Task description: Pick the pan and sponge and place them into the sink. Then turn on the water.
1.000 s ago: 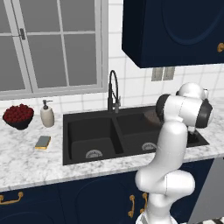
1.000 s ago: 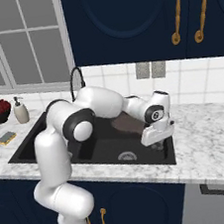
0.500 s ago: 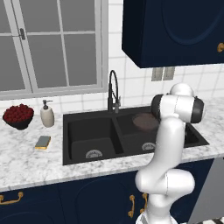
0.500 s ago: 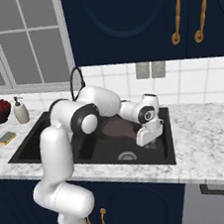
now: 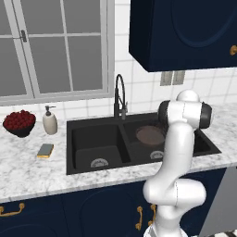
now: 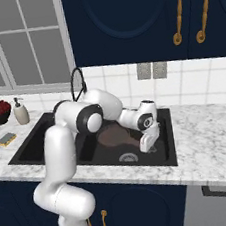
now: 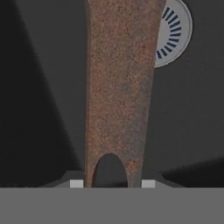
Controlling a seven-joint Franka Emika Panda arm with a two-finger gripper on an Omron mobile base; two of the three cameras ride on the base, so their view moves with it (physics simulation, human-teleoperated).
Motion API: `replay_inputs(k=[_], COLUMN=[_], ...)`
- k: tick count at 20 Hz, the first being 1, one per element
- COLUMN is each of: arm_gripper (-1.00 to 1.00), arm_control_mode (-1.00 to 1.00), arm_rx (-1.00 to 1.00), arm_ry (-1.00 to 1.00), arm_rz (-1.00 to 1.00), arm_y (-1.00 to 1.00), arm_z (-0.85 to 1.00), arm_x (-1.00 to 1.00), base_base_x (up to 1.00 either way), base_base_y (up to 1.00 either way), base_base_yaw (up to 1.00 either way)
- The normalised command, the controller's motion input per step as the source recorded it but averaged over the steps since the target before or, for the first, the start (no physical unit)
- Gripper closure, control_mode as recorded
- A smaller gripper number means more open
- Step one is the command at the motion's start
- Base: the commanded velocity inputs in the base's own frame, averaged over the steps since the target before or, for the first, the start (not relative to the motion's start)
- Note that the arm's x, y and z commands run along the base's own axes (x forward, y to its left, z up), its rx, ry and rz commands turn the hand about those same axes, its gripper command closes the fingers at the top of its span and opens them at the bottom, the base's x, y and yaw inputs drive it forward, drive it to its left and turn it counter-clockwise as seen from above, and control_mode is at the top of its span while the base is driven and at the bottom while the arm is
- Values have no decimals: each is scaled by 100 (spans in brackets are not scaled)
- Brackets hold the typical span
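Pan (image 5: 149,134) lower over right sink (image 5: 74,132) basin than before; pincer (image 7: 112,183) clamped on handle.

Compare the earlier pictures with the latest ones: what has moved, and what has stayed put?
The pincer, still shut on the pan by its handle, has swung leftward and down, carrying the pan over the right basin of the sink. The sponge, soap bottle and bowl of fruit have not moved.

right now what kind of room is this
A kitchen, rendered rather than real. A black double-basin sink with a coil-necked faucet sits in a marble counter under a window, with navy cabinets above and a brown pan over the right basin.
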Motion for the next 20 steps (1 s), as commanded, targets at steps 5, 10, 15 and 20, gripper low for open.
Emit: replay_inputs(k=[5,10,15,20], arm_gripper=[100,100,100,100], arm_control_mode=[-100,-100,-100,-100], arm_rx=[0,0,0,0], arm_ry=[-8,1,0,-2], arm_rz=[5,10,11,8], arm_y=[9,7,0,2], arm_z=[-50,-35,-42,-45], arm_x=[35,47,31,28], base_base_x=[0,0,0,0], base_base_y=[0,0,0,0], base_base_yaw=[0,0,0,0])
